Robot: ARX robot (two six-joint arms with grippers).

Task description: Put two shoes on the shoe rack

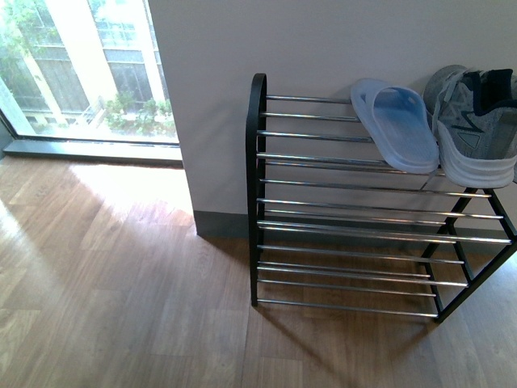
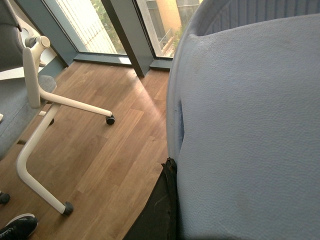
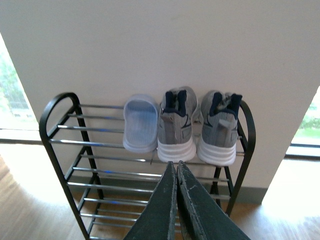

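Shoe rack point(image 1: 355, 234) stands against the white wall point(image 1: 323, 40), black arched side frames, chrome rods for shelves, wood floor point(image 1: 121, 283) in front. Front view: one pale blue slide sandal point(image 1: 397, 125) lies on the top tier, right side up, heel end toward the camera; just right of it, touching or nearly so, a grey mesh sneaker point(image 1: 477, 121) with white sole, partly cut off by the frame edge. Right wrist view shows the full top tier: sandal point(image 3: 141, 122) at left, then two grey sneakers side by side, left one point(image 3: 177, 127) and right one point(image 3: 219, 127), heels toward the camera, toes toward the wall; the right one sits close to the right side frame. Lower tiers hold nothing visible. Right gripper point(image 3: 177, 167): dark fingers pressed together, nothing between them, held in front of the rack around mid-tier height. Left wrist view is mostly filled by a second pale blue slide sandal point(image 2: 250, 135), very close to the lens, textured surface and raised rim visible; a dark finger point(image 2: 160, 210) lies against its edge, so the left gripper looks clenched on that sandal, away from the rack. Behind it: floor, white office chair base point(image 2: 45, 115) with castors, floor-to-ceiling window point(image 2: 100, 25), tip of a black shoe point(image 2: 17, 226) in the near corner.
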